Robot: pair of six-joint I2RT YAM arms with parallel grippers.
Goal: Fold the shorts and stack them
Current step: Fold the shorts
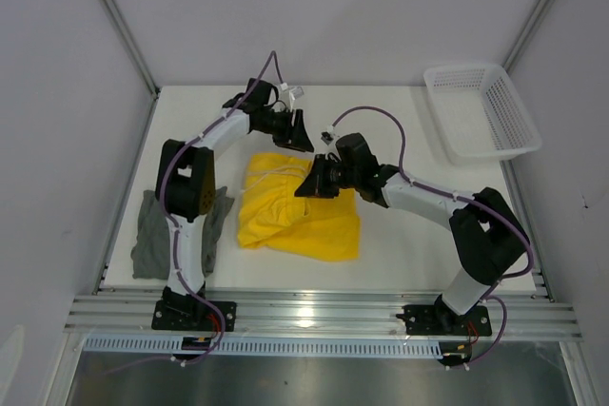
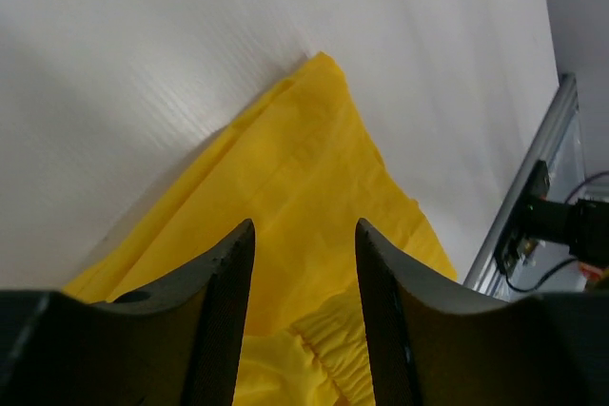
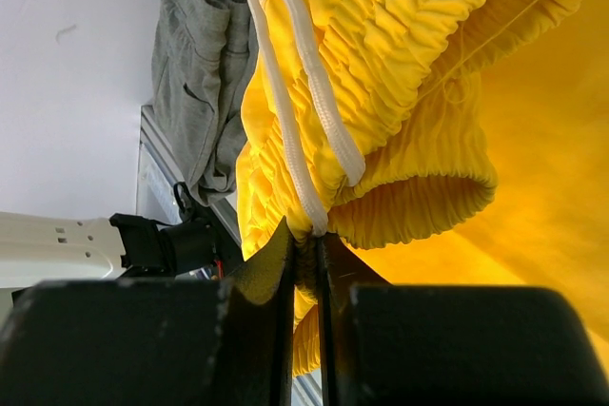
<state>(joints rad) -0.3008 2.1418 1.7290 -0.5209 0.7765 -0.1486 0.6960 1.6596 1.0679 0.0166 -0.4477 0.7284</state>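
The yellow shorts (image 1: 295,221) lie crumpled in the middle of the table. My right gripper (image 1: 309,183) is shut on their gathered waistband (image 3: 419,187), right by the white drawstring (image 3: 304,111), and holds that edge lifted. In the right wrist view the jaws (image 3: 304,235) pinch yellow cloth. My left gripper (image 1: 300,130) hovers over the far edge of the yellow shorts (image 2: 285,168). Its fingers (image 2: 304,225) stand apart with the cloth below them, not gripped. The grey shorts (image 1: 152,230) lie bunched at the left edge, partly under the left arm, and show again in the right wrist view (image 3: 195,64).
A white mesh basket (image 1: 481,111) stands at the far right corner of the table. Metal rails (image 1: 314,316) run along the near edge. Grey walls close in the left, right and back sides.
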